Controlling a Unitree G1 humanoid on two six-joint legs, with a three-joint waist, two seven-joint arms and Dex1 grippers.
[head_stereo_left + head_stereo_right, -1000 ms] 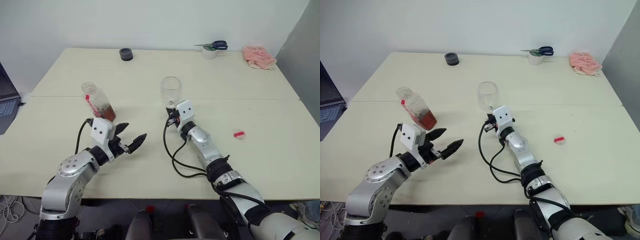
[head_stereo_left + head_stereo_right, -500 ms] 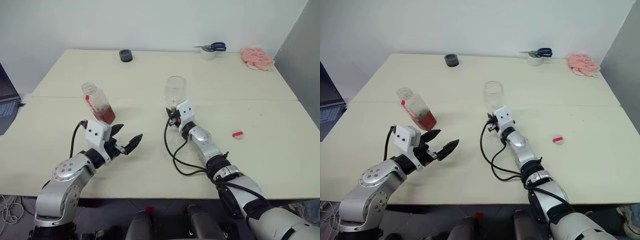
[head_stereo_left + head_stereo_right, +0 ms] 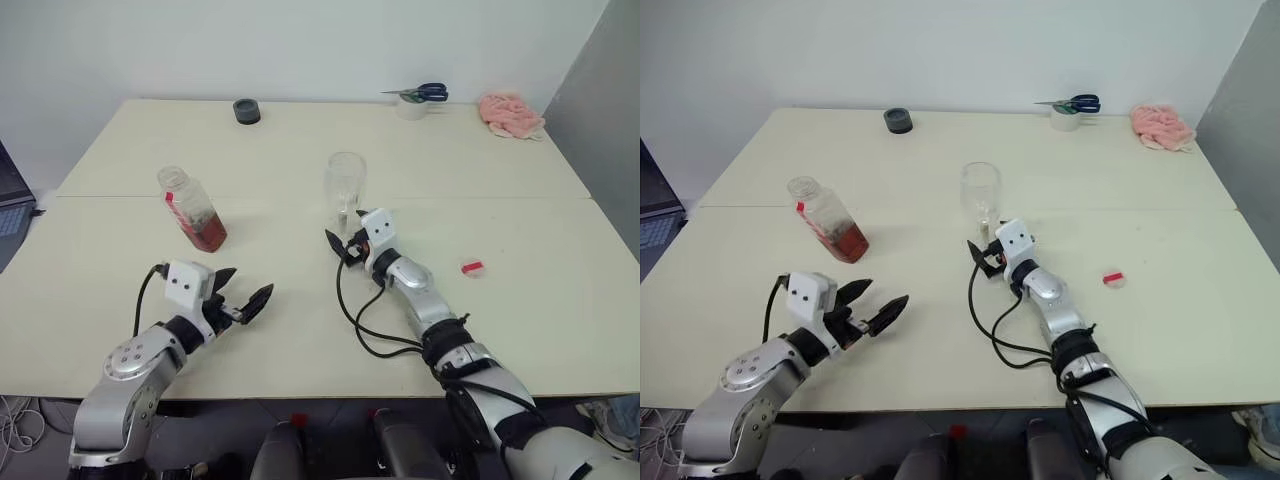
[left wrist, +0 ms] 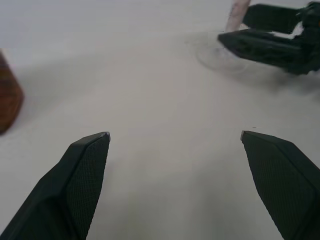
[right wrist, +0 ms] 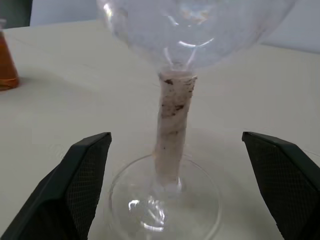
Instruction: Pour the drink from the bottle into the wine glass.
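The bottle point(image 3: 192, 208) stands at the table's left, with the reddish-brown drink point(image 3: 209, 235) in its lower part and no cap on its mouth. The clear wine glass point(image 3: 345, 185) stands upright in the middle and looks empty. My right gripper point(image 3: 340, 244) is open, its fingers point(image 5: 85, 175) low on either side of the glass's stem point(image 5: 172, 125), not touching it. Near the table's front edge, in front of the bottle, my left gripper point(image 3: 247, 283) is open and holds nothing. In the left wrist view the bottle point(image 4: 7, 100) and the glass foot point(image 4: 220, 52) lie ahead of it.
A small red piece point(image 3: 473, 267) lies on the table to the right of my right arm. Along the far edge are a black round object point(image 3: 246, 111), a tape roll with scissors on it point(image 3: 412, 102) and a pink cloth point(image 3: 512, 110). A laptop point(image 3: 8, 200) sits at the left.
My right gripper, shut at the glass's stem a second ago, has opened and the glass stands free. My left arm has sunk and drawn back toward the front left, still open.
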